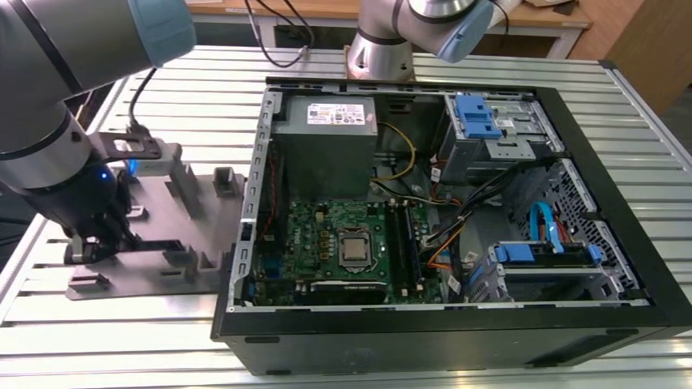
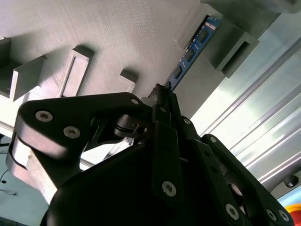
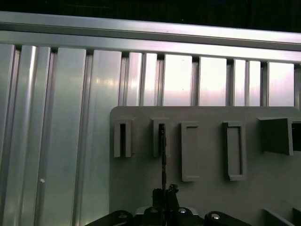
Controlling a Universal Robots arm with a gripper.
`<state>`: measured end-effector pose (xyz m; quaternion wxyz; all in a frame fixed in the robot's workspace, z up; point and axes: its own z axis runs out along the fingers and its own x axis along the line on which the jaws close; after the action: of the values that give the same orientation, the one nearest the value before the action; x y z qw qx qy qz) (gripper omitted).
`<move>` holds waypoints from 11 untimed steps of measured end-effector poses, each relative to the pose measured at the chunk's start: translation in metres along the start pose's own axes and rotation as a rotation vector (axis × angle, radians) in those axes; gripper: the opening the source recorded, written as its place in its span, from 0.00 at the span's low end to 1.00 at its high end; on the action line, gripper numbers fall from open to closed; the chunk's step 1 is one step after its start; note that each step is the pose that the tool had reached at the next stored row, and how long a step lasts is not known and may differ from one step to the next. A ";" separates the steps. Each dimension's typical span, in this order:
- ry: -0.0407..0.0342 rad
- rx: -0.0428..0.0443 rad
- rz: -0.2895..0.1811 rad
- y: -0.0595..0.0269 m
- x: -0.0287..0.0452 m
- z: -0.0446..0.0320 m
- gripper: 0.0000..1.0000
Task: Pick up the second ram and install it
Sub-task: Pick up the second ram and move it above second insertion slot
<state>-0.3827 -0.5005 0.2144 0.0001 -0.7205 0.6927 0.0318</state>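
Got the pincer [image 2: 162, 96] clenched on one end of the second ram [image 2: 190, 49], standing on edge in the grey tray [image 2: 117, 33] near the table's [image 1: 119, 344] edge, exterior view's left. Probably light, stiff, fragile; best pinched by the bare edges, gently.

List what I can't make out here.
Near end of the ram: second wrist view, covered by the gripper.
Its faces: first wrist view, edge-on.
Board slots: exterior view, too small to tell if filled.
Its seat in the tray: exterior view, behind the arm.
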 end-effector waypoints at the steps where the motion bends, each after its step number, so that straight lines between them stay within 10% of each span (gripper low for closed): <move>1: 0.0000 0.0001 0.000 0.0000 -0.0001 -0.0010 0.11; 11: 0.0000 0.0000 0.000 0.0006 -0.0006 -0.0126 0.11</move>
<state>-0.3827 -0.5005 0.2270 0.0001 -0.7205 0.6927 0.0318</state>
